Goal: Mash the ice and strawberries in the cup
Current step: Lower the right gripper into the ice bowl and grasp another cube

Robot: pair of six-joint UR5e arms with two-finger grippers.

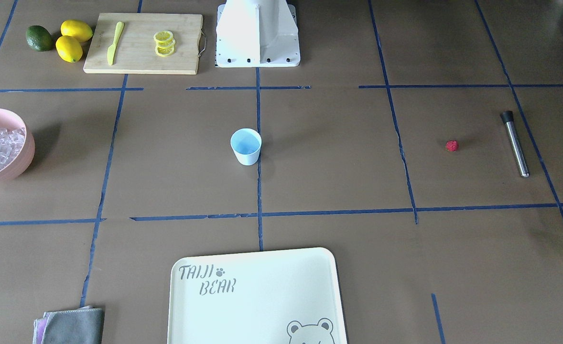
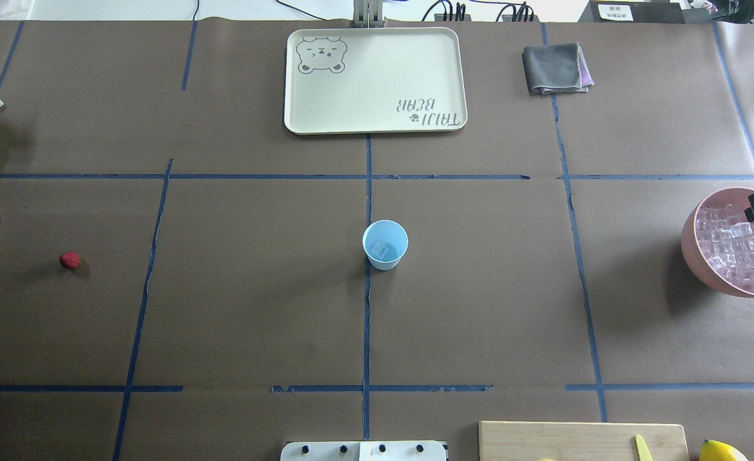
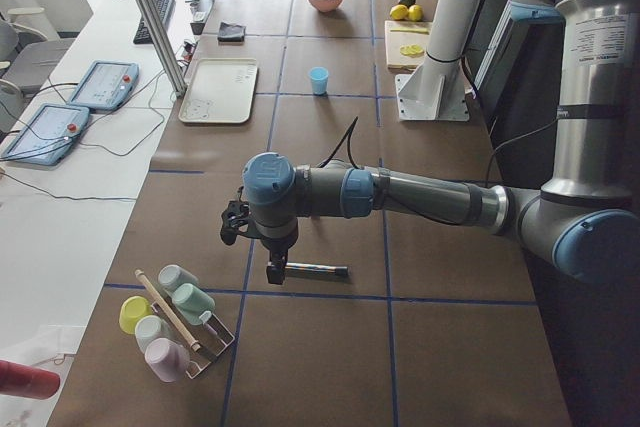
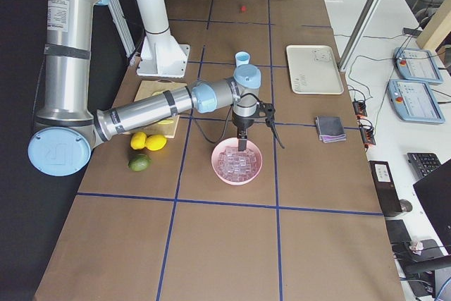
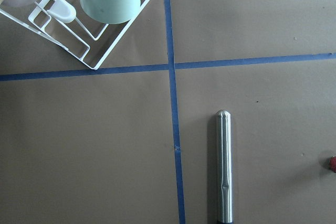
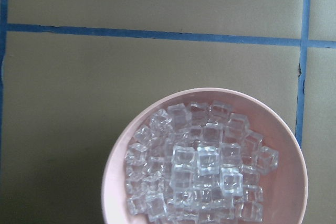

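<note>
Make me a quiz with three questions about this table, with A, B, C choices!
1. How does the blue cup stand? A upside down; B upright; C on its side.
2. How many whole yellow lemons lie by the cutting board? A two; B one; C four.
3. Where is the strawberry? A in the cup; B on the cutting board; C on the table beside the metal rod.
Answers: 1 B, its open mouth faces up. 2 A, two lemons sit next to a green fruit. 3 C, the berry lies alone near the rod.
</note>
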